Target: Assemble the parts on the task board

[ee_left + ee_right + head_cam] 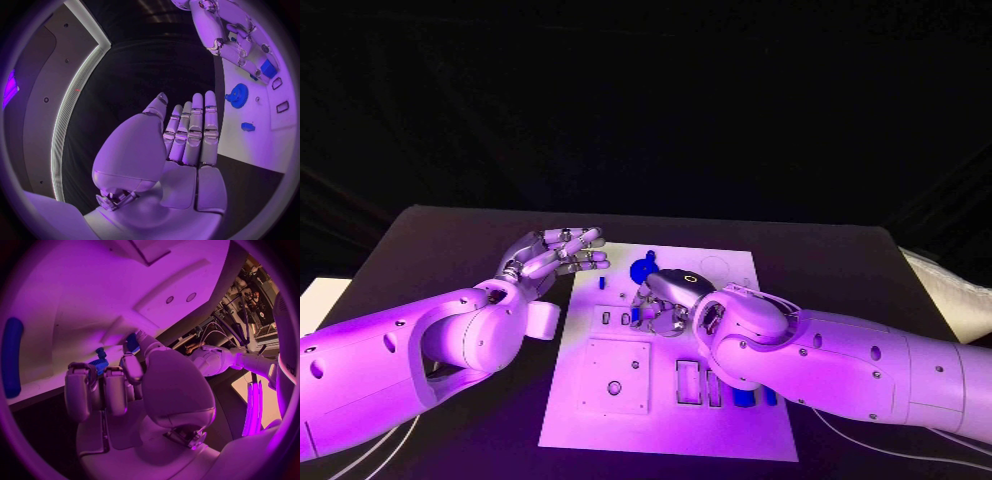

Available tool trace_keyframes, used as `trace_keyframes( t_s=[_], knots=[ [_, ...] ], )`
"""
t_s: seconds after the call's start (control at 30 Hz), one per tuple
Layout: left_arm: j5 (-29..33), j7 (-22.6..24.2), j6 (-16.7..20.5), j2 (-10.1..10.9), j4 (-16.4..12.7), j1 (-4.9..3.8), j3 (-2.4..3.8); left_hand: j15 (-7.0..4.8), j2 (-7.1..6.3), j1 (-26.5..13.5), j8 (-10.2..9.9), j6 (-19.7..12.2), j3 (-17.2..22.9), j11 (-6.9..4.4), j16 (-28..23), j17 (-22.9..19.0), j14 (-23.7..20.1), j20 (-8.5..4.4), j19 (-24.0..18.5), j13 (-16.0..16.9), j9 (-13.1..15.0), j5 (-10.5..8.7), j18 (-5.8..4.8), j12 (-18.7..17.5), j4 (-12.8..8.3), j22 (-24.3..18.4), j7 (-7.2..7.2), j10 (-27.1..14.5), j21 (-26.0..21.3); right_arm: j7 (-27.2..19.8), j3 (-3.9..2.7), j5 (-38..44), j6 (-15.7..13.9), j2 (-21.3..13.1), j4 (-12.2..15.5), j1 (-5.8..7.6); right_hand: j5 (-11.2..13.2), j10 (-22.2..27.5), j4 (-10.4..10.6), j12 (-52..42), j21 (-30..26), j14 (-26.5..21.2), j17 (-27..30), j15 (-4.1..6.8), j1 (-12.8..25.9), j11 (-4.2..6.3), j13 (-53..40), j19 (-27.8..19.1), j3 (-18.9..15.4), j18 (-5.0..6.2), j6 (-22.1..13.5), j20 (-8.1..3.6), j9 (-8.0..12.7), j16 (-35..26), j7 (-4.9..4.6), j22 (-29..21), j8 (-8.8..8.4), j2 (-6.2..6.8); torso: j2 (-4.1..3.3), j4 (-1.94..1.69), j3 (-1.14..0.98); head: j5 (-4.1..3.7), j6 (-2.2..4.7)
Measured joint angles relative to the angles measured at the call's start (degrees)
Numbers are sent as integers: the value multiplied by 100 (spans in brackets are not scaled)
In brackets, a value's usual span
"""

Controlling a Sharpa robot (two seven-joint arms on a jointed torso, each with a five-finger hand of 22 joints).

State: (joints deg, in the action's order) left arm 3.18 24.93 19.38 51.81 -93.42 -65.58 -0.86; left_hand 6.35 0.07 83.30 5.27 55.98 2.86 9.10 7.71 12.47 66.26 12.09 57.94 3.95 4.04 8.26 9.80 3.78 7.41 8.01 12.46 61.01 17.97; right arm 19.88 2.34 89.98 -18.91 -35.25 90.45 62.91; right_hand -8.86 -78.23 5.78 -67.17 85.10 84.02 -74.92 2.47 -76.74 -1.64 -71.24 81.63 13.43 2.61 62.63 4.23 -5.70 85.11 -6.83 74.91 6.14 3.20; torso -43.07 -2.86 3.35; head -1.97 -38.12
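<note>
Your right robot hand (664,300) is held above the flat white rectangular task board (718,420), fingers curled in over its middle. From the right wrist view those fingertips (132,365) sit right at a small blue smooth plastic block (100,363), but I honestly can't tell whether it's pinched or just touched, so don't assume a grip.

The left robot hand (557,252) hangs just off the task board's left edge, above the black counter (444,250), fingers straight and spread, holding nothing.

Also on the task board: a round blue plastic gear (237,93) near its far end, beyond the right robot hand, a tiny blue block (248,127) beside that gear, and blue blocks lying beside empty slots near its close end.

My read is you're mid-placement, seating that smooth block onto a spot at the task board's centre. Next move probably wants a slow, square press down with the piece lined up before you let go, then lift straight clear. Risk is it tilts or jams if the fingers drag it sideways.
</note>
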Motion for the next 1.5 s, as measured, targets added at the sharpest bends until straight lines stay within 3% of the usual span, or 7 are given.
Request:
trace_keyframes(
  t_s=[0.17, 0.5, 0.63, 0.77, 1.0, 1.2, 1.5],
  knots=[
    [0, -4, -3, 0, -1, 0, 0, 0, 0, 0, 0, 0, 0, 0, 0, 12, 0, 0, 0, 0, 0, 0, 0, 0, 0, -4, 0, 0, 0, -2, -2, 7, 0, 2, -7, -2, -2, 17, -24, 0, 0, 0, 0, 0, -36, -17, -4, -20, -24, 0, -69, 20, 34, 0, -19, 0, -52, 92, 1, 0, 0, 12, -4],
    [1, -13, -12, 0, 1, 0, 0, 0, 0, 0, 0, 0, 0, 0, 0, 11, 0, 0, 0, 0, 0, 0, 0, 0, 0, -4, 0, 0, 0, -15, -2, 40, -4, 2, -15, -7, -2, 38, -25, 28, -22, -1, 1, -42, -49, -38, 16, -21, -25, 0, -91, 21, 38, -34, -40, -1, -66, 105, 2, 1, 0, 14, -14],
    [1, -17, -15, 0, 2, 1, 0, 0, 0, 0, 0, 0, 0, 0, 0, 11, 0, 0, 0, 0, 0, 0, 0, 0, 0, -4, 0, 0, 0, -25, 0, 44, -6, 2, -15, -10, -1, 89, -30, 119, -45, 0, 1, -42, -30, -89, 77, -52, -64, 0, -183, 52, 53, -34, -71, -1, -137, 170, 1, 2, -1, 11, -15],
    [1, -21, -16, -1, 5, 2, -1, 0, 0, 0, 0, 0, 0, 0, 0, 11, 0, 0, 0, 0, 0, 0, 0, 0, 0, -3, 0, 0, 0, -32, 10, 47, -13, 2, -15, -21, -2, 228, 79, 334, -45, 7, 1, -119, 164, -165, 247, -92, -285, 0, -514, 93, 138, -60, -138, 4, -245, 363, 1, 2, -2, 10, -15],
    [1, -23, -16, -3, 8, 3, -1, 0, 0, 0, 0, 0, 0, 0, 0, 10, 0, 0, 0, 0, 0, 0, -1, 0, 0, -3, 0, 0, 0, -35, 20, 48, -60, 1, -3, -33, -1, 284, 233, 424, -68, 10, 1, -156, 230, -220, 346, -112, -628, 0, -732, 113, 155, -66, -190, 3, -215, 429, -2, 4, -3, 5, -15],
    [2, -24, -16, -6, 17, 5, -1, 0, 0, 0, 0, 0, 10, 20, 0, 16, 0, 0, 0, 0, 0, 0, 0, 0, -10, -3, 0, -20, 0, -17, 39, 51, -238, -45, 89, -84, -401, 512, 384, 688, -104, 10, -3, -197, 101, -260, 579, -163, -1043, 0, -940, 164, 227, -101, -273, 3, -223, 510, -4, 4, -3, -5, -7],
    [2, -27, -16, -11, 47, 17, -9, 0, 0, 0, 0, 0, 16, 20, 0, 16, 0, 0, 0, 0, 0, 0, 0, 0, -16, -3, 0, -20, 0, -20, -3, 70, -713, -200, 331, -107, -413, 511, 451, 688, -104, 10, -2, -196, -18, -261, 588, -162, -1146, 0, -948, 164, 179, -125, -282, 2, -229, 435, -4, 2, -10, -2, 4]
  ],
)
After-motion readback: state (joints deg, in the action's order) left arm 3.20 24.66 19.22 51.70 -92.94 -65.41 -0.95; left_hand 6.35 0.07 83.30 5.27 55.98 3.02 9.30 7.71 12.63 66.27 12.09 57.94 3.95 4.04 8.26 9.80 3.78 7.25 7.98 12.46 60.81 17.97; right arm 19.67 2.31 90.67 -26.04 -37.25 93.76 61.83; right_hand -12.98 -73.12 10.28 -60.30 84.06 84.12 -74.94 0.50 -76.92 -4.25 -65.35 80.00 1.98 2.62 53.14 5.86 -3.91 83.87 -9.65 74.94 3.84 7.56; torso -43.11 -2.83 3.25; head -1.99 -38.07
